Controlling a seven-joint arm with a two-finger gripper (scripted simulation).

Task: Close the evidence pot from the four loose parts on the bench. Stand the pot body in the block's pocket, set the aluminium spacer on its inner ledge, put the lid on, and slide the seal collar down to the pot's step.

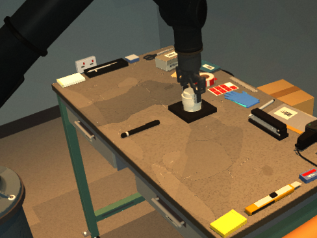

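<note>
The white evidence pot stands upright in the pocket of the black block near the middle of the bench. Its upper part looks stacked, with a lid and a ring-shaped collar around the top. My gripper comes straight down over the pot, and its fingers are closed on the collar at the pot's upper part. The spacer is hidden inside the pot, if it is there at all.
Behind the block lie a grey box, a red tape roll, red labels and a blue glove. A black marker lies in front left, a stapler to the right.
</note>
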